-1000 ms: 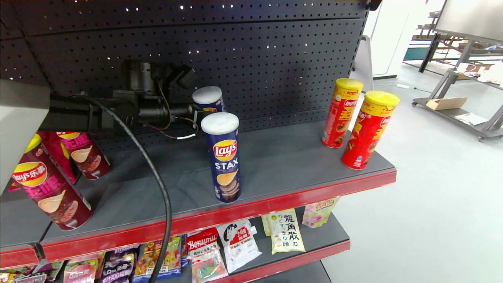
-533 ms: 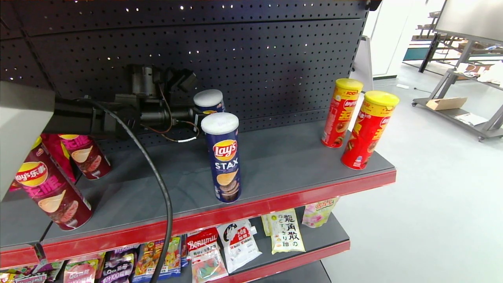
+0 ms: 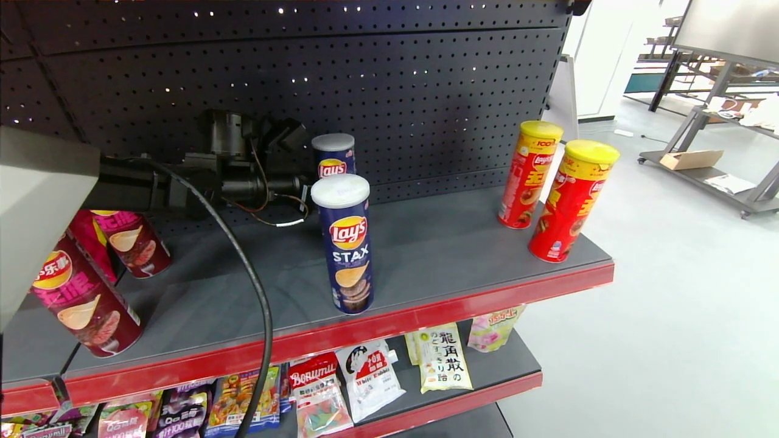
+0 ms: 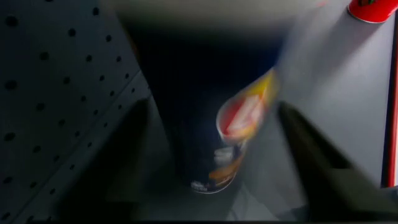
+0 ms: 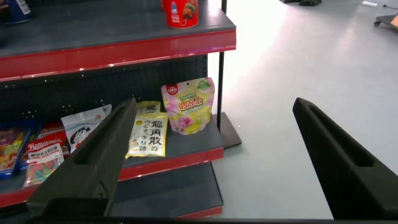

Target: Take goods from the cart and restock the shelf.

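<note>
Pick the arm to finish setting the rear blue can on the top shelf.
Left. The left gripper is right at the rear blue can, by the pegboard. The right gripper is out front, facing the lower shelf, fingers open and empty.

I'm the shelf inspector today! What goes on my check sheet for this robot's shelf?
Surface: grey shelf, red front edge.
Job's things: front blue can upright near the edge; rear blue can by the pegboard.
Clutter: maroon cans left, red cans right, snack bags below.
Grippers: left gripper at the rear blue can; right gripper open, empty.
Cables: black cable drapes over the shelf front.
Surroundings: grey floor, wheeled rack beyond.
</note>
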Controlling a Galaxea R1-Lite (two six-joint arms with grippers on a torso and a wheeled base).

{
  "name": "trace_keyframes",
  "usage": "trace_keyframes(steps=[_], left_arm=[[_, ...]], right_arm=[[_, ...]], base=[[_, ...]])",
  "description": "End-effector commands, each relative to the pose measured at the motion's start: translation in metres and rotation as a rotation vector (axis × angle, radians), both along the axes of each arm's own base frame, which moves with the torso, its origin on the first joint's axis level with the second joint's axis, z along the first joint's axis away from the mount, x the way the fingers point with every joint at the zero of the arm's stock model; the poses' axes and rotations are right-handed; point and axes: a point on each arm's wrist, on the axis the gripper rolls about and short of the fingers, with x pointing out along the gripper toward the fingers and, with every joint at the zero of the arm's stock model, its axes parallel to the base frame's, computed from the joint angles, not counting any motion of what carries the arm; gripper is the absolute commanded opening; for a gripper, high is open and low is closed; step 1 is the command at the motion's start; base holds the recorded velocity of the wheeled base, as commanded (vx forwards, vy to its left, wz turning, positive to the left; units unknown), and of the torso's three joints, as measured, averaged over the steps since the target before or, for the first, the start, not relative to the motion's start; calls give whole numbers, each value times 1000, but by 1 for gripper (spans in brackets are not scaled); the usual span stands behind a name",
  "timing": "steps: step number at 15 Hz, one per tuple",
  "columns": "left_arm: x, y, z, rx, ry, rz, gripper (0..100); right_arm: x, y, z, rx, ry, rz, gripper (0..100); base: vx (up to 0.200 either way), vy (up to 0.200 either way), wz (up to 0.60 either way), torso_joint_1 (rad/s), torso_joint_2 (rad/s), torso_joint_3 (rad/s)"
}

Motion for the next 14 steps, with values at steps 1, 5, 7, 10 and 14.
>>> trace_keyframes(steps=[1,5,7,10,14], left_arm=[[1,0,1,-3,-9,-1,100],[-2,1,4,-5,-8,2,100],[-5,3,6,-5,-8,3,100],[-40,32,7,10,49,58,100],[-100,62,13,18,98,119,100]], right_arm=[[0,0,0,0,0,1,100],[0,0,0,0,0,1,100],[0,0,0,0,0,1,100],[0,0,0,0,0,1,100],[0,0,0,0,0,1,100]], base=[[0,0,0,0,0,0],[0,0,0,0,0,0],[0,0,0,0,0,0],[0,0,0,0,0,0],[0,0,0,0,0,0]])
